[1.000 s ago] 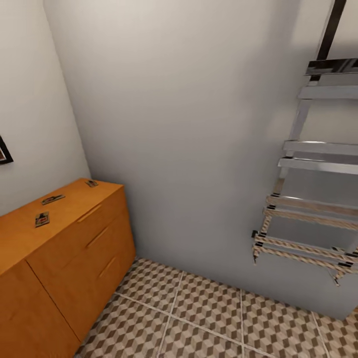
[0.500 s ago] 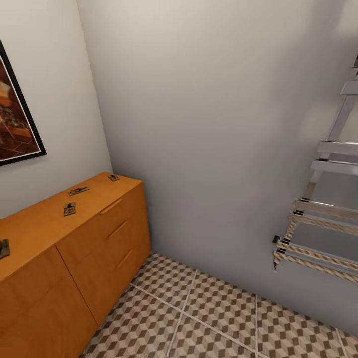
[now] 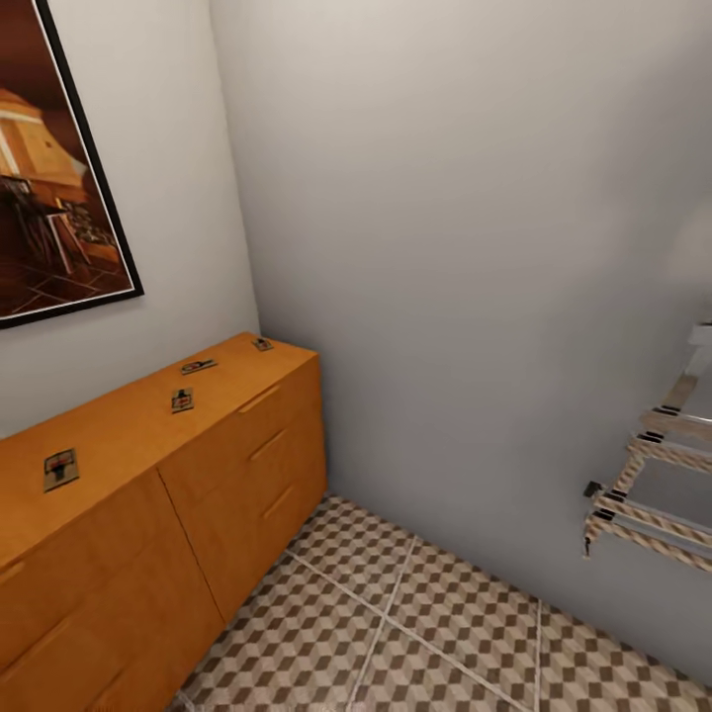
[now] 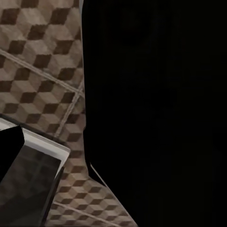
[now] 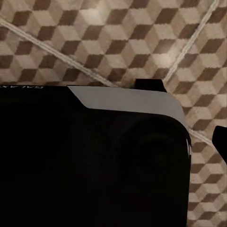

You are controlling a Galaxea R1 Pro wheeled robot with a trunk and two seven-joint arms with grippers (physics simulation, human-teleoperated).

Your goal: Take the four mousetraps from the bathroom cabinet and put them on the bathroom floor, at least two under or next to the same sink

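The orange-brown cabinet point(image 3: 227, 475) stands along the left wall in the head view. Several mousetraps lie flat on its top, spread along its length. The nearest mousetrap point(image 3: 61, 469) is at the left end, another point(image 3: 182, 400) sits mid-top, a third point(image 3: 199, 366) lies just behind it, and the farthest point(image 3: 262, 344) is by the corner. The bathroom floor point(image 3: 435, 633) with its cube-pattern tiles stretches in front of the cabinet and also appears in the wrist views point(image 4: 42, 71) point(image 5: 118, 42), behind dark parts of the robot's body. The sink is out of view.
A framed dark picture point(image 3: 49, 188) hangs on the left wall above the cabinet. A chrome towel rail point(image 3: 658, 475) juts from the grey wall at the right edge. Open tiled floor lies between the cabinet and the rail.
The camera has swung left: the cabinet, picture and all traps have slid right into view, and the towel rail has moved toward the right edge. Nothing on the cabinet has moved.
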